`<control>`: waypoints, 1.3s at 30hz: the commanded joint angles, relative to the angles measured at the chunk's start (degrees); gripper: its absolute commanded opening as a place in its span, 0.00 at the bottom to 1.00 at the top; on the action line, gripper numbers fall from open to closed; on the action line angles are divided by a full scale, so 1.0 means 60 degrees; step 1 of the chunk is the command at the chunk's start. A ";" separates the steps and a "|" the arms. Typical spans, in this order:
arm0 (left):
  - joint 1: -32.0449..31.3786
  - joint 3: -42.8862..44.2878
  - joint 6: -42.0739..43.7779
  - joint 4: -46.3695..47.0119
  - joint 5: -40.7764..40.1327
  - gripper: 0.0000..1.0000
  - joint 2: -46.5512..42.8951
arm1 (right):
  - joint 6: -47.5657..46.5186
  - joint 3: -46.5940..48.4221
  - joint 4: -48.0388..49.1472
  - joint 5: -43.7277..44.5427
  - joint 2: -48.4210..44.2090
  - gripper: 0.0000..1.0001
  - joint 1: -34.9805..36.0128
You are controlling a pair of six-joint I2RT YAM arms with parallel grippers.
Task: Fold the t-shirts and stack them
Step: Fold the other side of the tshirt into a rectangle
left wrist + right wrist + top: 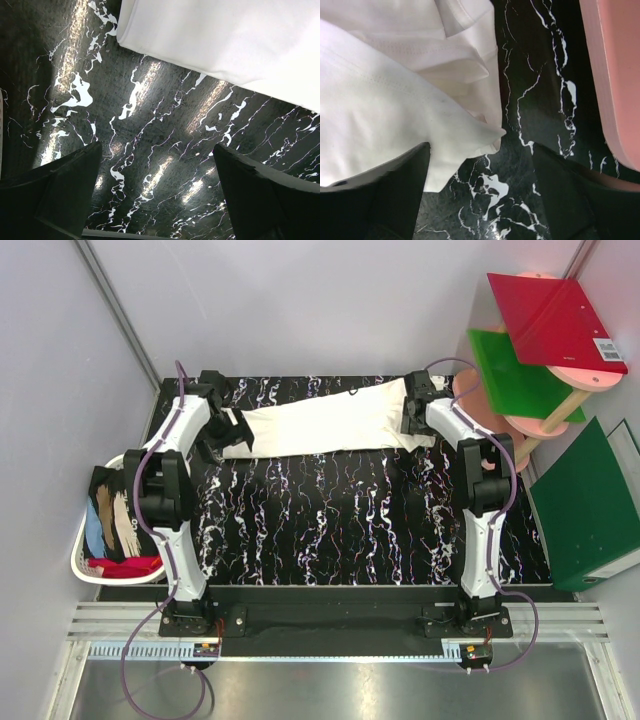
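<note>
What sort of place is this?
Probably a lab test cell: left arm and right arm bolted to a marbled table, plain walls close around, a basket of shirts beside.

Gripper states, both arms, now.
Left gripper: open, holding nothing, beside the cream-white t-shirt.
Right gripper: open, at the t-shirt's bunched end, nothing clamped.

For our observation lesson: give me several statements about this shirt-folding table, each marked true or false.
The white t-shirt lies on the black marbled table. True.
The left gripper clamps the shirt. False: it is open over bare table.
The basket at the table's left edge holds clothes. True.
The red board lies on the table. False: it sits atop the pink stand, above the green board.
The right gripper is open. True.
</note>
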 commanded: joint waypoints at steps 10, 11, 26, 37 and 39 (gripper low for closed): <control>0.0006 -0.0261 0.0088 0.0084 0.0104 0.99 -0.0626 | -0.0271 0.0624 0.0340 0.0343 -0.0304 0.00 -0.0014; 0.0006 -0.0291 0.0073 0.0099 0.0090 0.99 -0.0626 | -0.0285 0.0507 0.0384 0.0387 -0.0363 0.00 -0.0014; -0.0023 -0.0437 0.0102 0.0099 0.0075 0.99 -0.0684 | -0.0739 0.1471 0.0604 0.0988 -0.1023 0.00 -0.0028; -0.0125 -0.0599 0.0234 -0.0208 -0.0201 0.99 -0.1094 | -0.0944 0.4485 0.0604 0.1369 0.1729 0.00 -0.0028; -0.0140 -0.0643 0.0249 -0.0354 -0.0232 0.99 -0.1182 | -0.0872 0.4942 0.0604 0.1325 0.2345 0.00 -0.0072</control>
